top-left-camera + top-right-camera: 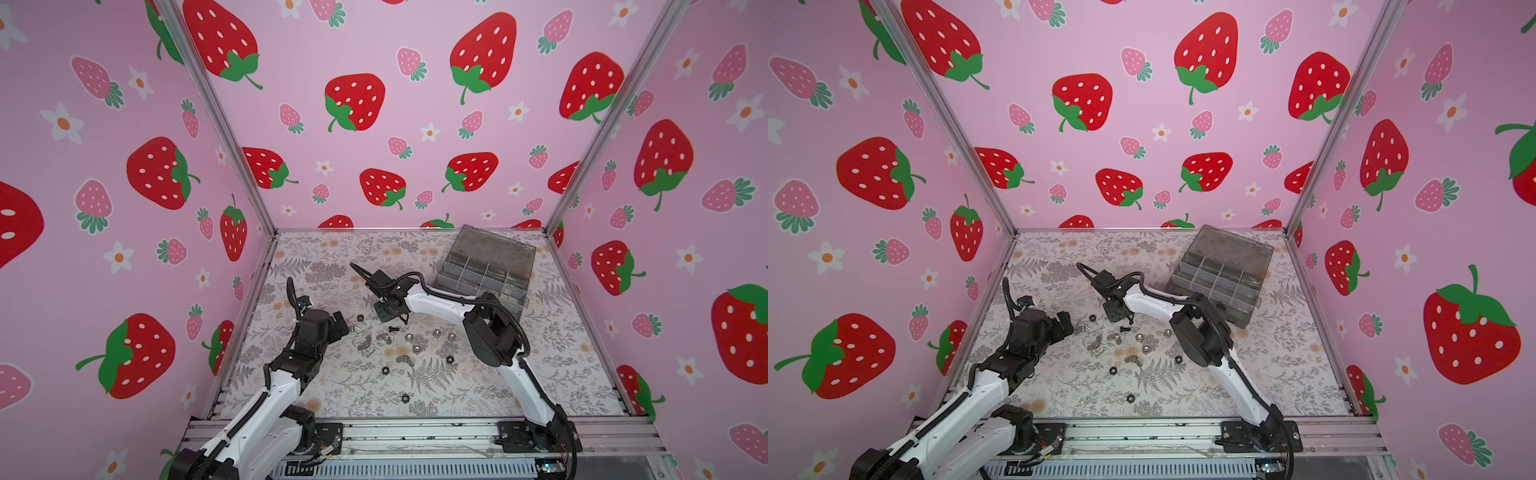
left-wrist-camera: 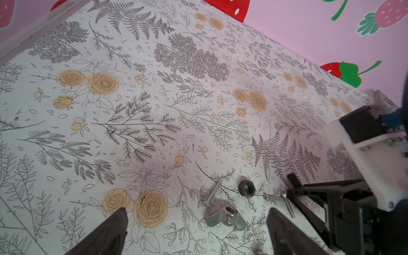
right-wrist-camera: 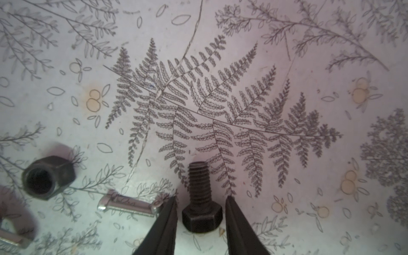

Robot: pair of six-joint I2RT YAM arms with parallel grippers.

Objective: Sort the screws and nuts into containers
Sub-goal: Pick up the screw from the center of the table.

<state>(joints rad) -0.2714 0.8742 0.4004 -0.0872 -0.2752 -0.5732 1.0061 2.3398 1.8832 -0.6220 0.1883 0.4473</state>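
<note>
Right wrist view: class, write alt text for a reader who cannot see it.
A black bolt lies on the fern-patterned table between the open fingertips of the right gripper, with a thin gap on each side. A black nut and a silver screw lie nearby.

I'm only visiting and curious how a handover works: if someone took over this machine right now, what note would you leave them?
Left gripper: open wide, empty, a silver wing nut lying just in front of its fingertips.
Right gripper: open, fingers either side of a black bolt lying flat, not yet clamped.
Organiser box: far right of the table, lid up; whether any compartment holds parts, I cannot tell.
Loose mid-table: black nuts, cap nuts, silver screws.
Left to do: grip the bolt, drop it in a compartment, then sort the rest.
</note>
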